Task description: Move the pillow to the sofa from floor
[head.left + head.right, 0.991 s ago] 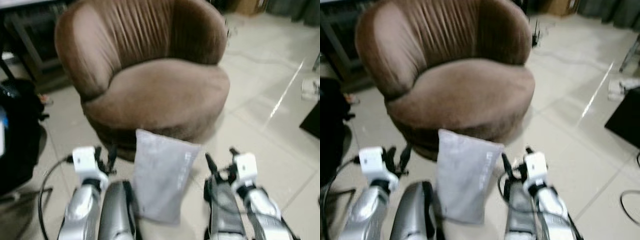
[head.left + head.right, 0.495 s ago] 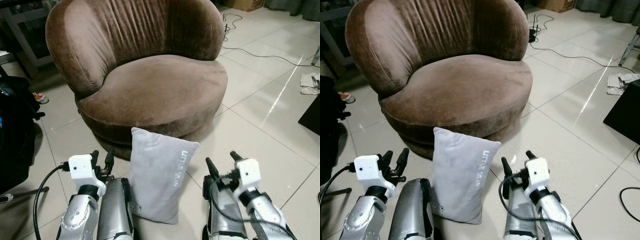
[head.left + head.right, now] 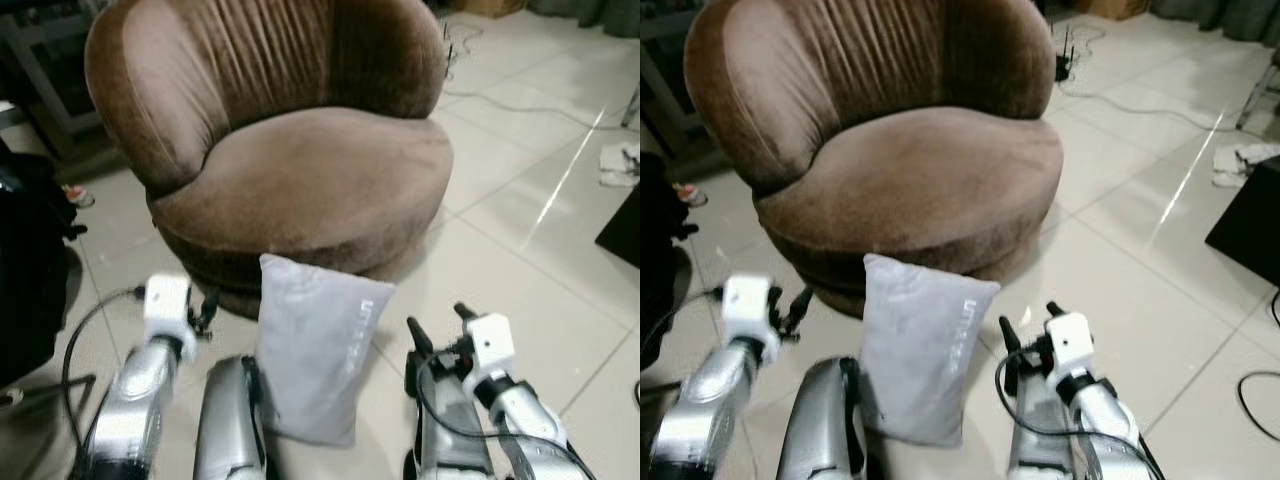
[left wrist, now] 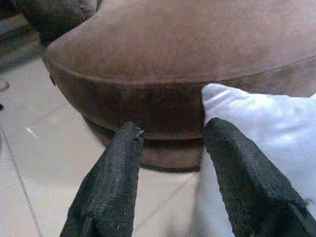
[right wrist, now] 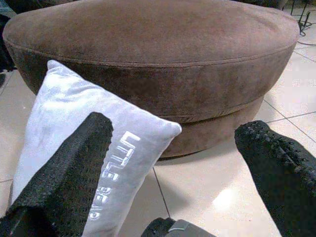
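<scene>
Sofas: one, a round brown chair-sofa on the tiled floor.
Pillows: one, a grey pillow with pale lettering, standing on end against the sofa's base.
Grippers: two, the left gripper and the right gripper, each with two black fingers set apart.
Silver arms: two.
Black bags: one, on the robot's left.
Cloths: one crumpled pale cloth on the floor, far right.
Cables: one long cable trailing across the tiles behind the sofa.

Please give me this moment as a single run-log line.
pillow: on floor, leaning against sofa base | left claw: open, beside pillow | right claw: open, facing pillow | grasp: not yet
</scene>
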